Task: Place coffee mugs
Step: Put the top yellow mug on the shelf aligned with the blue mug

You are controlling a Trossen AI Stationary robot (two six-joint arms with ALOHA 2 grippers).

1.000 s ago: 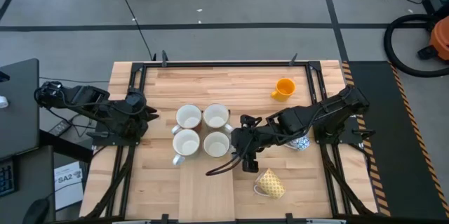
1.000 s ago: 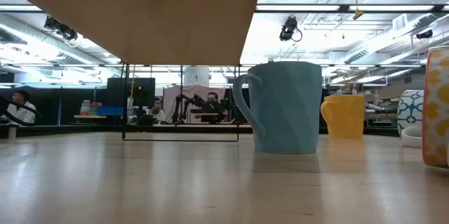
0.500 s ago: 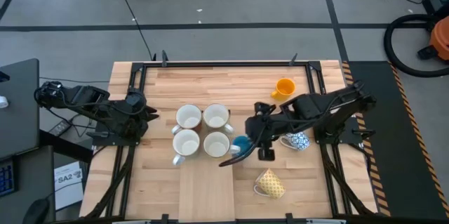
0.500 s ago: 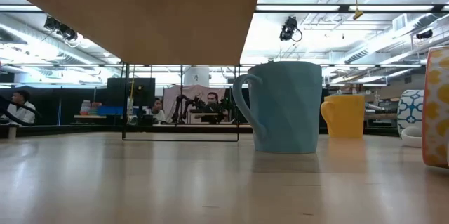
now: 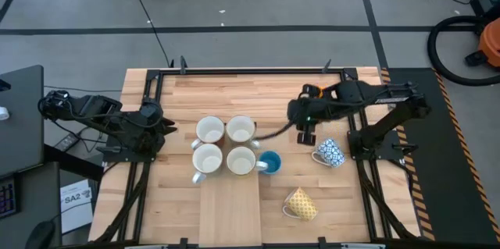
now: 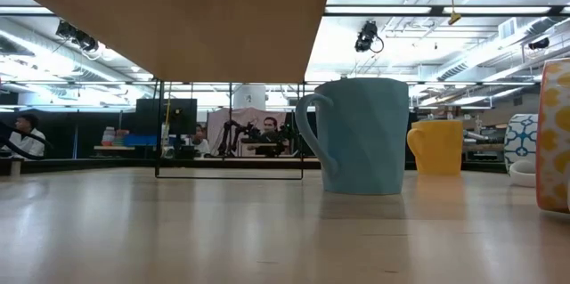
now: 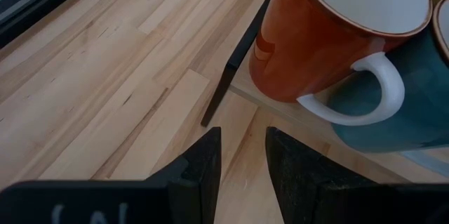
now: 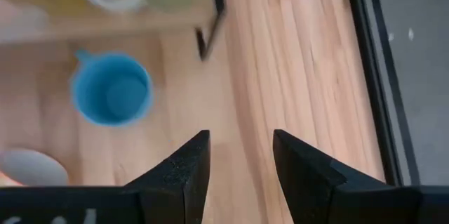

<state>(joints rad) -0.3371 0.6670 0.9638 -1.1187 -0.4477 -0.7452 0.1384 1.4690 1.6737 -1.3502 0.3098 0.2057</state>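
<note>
- On the wooden table (image 5: 234,97), a dark metal frame (image 5: 258,69) borders the worktop, and a raised board shows in the left wrist view with an orange-red mug (image 7: 330,27) and a dark teal mug (image 7: 414,90) standing on it, touching each other.
- Four mugs with white insides (image 5: 225,144) stand upright in a tight two-by-two block at mid-table.
- The bright blue mug (image 5: 269,161) stands upright just beside the block's near right mug, its handle toward that mug; its body is faceted and its inside is blue.
- A blue-and-white patterned mug (image 5: 330,153) lies tilted to the right of the blue one, well apart from it.
- A yellow patterned mug (image 5: 300,204) lies on its side near the front edge.
- An orange mug (image 6: 438,146) stands farther back; from above the right arm covers most of it.
- The right gripper (image 5: 305,124) hangs above the table between the orange and blue mugs, jaws parted and holding nothing.
- The left gripper (image 5: 166,126) waits at the table's left edge, its fingers (image 7: 203,161) apart and empty.
</note>
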